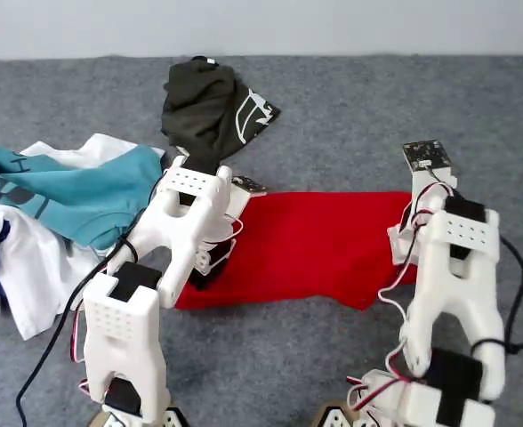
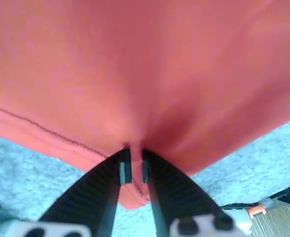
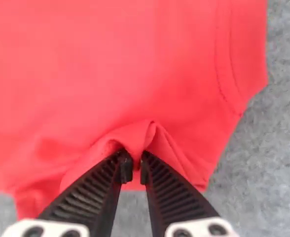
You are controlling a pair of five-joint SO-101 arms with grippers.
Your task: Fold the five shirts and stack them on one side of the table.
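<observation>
Red shirt [image 1: 324, 249]: lay spread mid-table [image 1: 377, 116], between both arms
Left claw [image 2: 134, 170]: pinched a fold at the red shirt's hemmed edge
Right claw [image 3: 135, 170]: pinched a fold near its other end
Pile: dark shirt [image 1: 210, 107] farther back; teal shirt [image 1: 75, 191] over white shirt [image 1: 21, 267], beside the left arm

The high view looks down over the grey table [image 1: 359, 107] from its near side. The wrist views peer along the left gripper [image 2: 133, 170] and right gripper [image 3: 133, 168], close up to the red shirt [image 1: 315, 245], which all three share.
</observation>
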